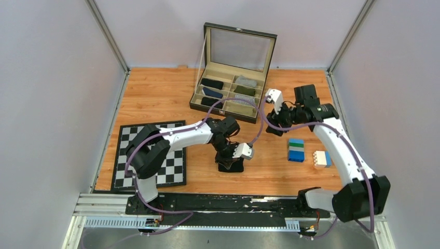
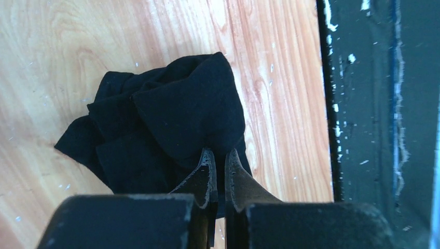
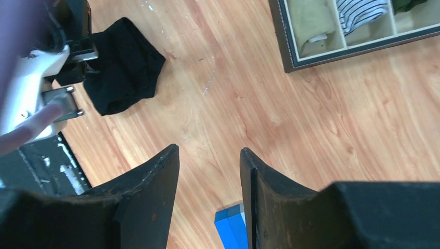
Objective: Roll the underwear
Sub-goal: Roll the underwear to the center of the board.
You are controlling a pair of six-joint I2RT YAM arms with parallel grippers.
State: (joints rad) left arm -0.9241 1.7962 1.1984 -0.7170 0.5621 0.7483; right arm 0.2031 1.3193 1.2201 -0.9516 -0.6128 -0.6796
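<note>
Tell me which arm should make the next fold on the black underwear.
Left. The left gripper is down on the black underwear, fingers nearly closed on the cloth. The right gripper hangs open over bare wood, off toward the organizer box, away from the garment.

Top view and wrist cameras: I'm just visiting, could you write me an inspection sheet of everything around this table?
Surface: wooden table, speckled with white flecks.
Job's things: black underwear, crumpled in a heap near the front edge, not rolled.
Clutter: open compartment box holding folded garments; chessboard mat; blue-green block stack; cream block.
End effectors: left end effector nearly closed, pinching the underwear; right end effector open, in the air over bare wood.
Cables: purple cables loop along both arms.
Surroundings: pale walls; metal rail at the front.
</note>
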